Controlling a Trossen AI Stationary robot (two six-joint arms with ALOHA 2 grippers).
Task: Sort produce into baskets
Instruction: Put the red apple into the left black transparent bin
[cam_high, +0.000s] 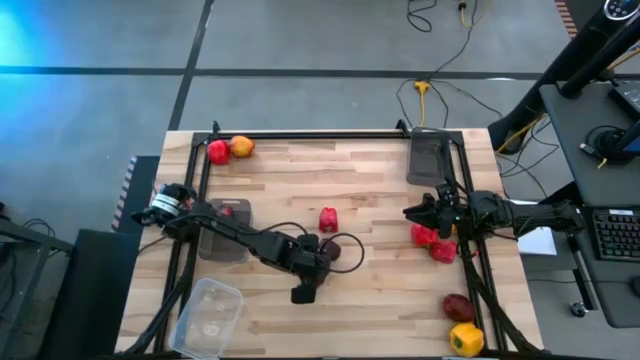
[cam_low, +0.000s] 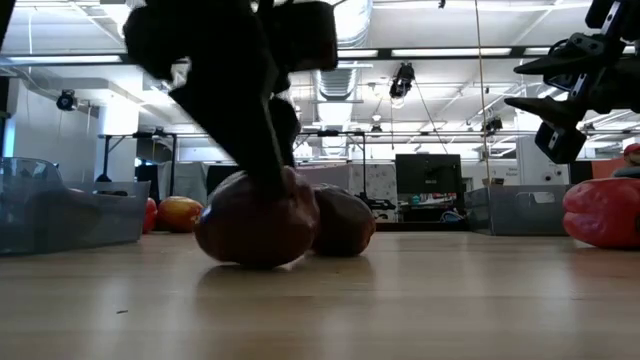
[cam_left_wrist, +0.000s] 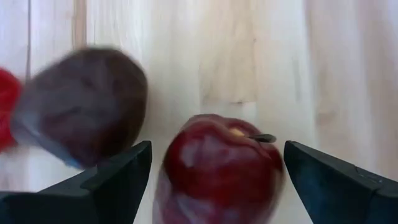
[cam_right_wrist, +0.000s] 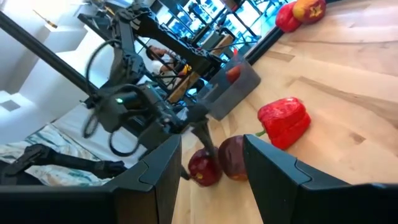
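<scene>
High view: left gripper (cam_high: 318, 262) is working near table centre, over 2 dark maroon fruits (cam_high: 338, 250). A red pepper (cam_high: 328, 219) is sitting at 12 o'clock from them. Right gripper (cam_high: 418, 213) is hovering at the right side, 2 red peppers (cam_high: 433, 241) just beside it at 5 o'clock. Dark grey tray (cam_high: 432, 158) is lying at 12 o'clock from it; second grey tray (cam_high: 224, 228) at left; clear tub (cam_high: 209, 315) at front left.

Low view: left arm is lowered around the nearer maroon fruit (cam_low: 258, 218); second maroon fruit (cam_low: 342, 221) is touching it.

Left wrist view: fingers (cam_left_wrist: 118, 180) are spread wide, flanking a maroon apple (cam_left_wrist: 219, 167) without touching.

Right wrist view: right fingers (cam_right_wrist: 277, 168) are standing apart, gripping nothing.
</scene>
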